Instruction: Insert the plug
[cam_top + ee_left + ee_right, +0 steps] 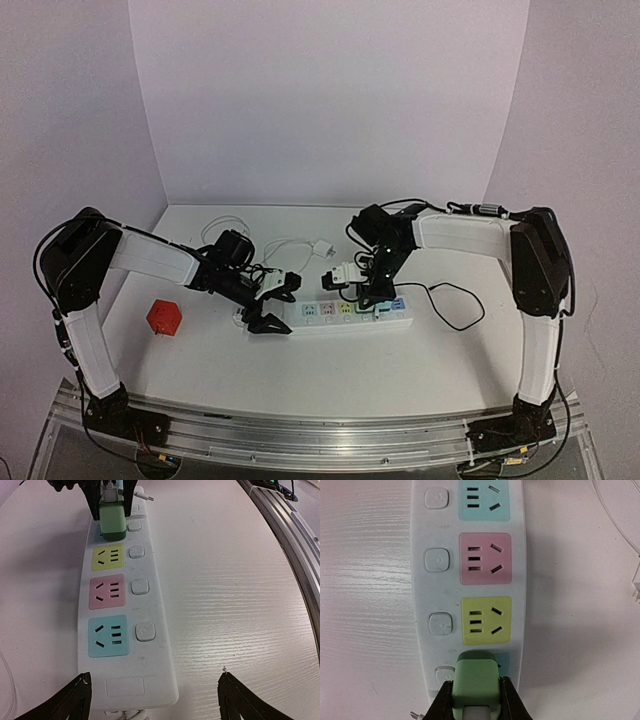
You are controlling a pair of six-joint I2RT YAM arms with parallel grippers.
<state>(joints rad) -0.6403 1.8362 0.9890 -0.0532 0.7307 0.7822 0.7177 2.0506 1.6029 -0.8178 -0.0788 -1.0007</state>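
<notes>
A white power strip point(330, 316) lies across the table with blue, pink, yellow and blue sockets in a row. My right gripper point(476, 701) is shut on a green plug point(476, 682), its fingers point(441, 704) pressing both sides. The plug stands upright over the second blue socket point(504, 663), beside the yellow socket point(486, 620); its prongs are hidden. In the left wrist view the plug point(112, 520) shows toward the strip's far end. My left gripper point(155, 676) is open, its tips straddling the near end of the strip point(150, 665) without touching it.
A red cube point(164, 317) sits left of the strip. A white charger point(322, 249) with its white cord lies behind it. A black cable loop point(455, 305) lies to the right. A metal rail point(290, 535) runs along the table's near edge.
</notes>
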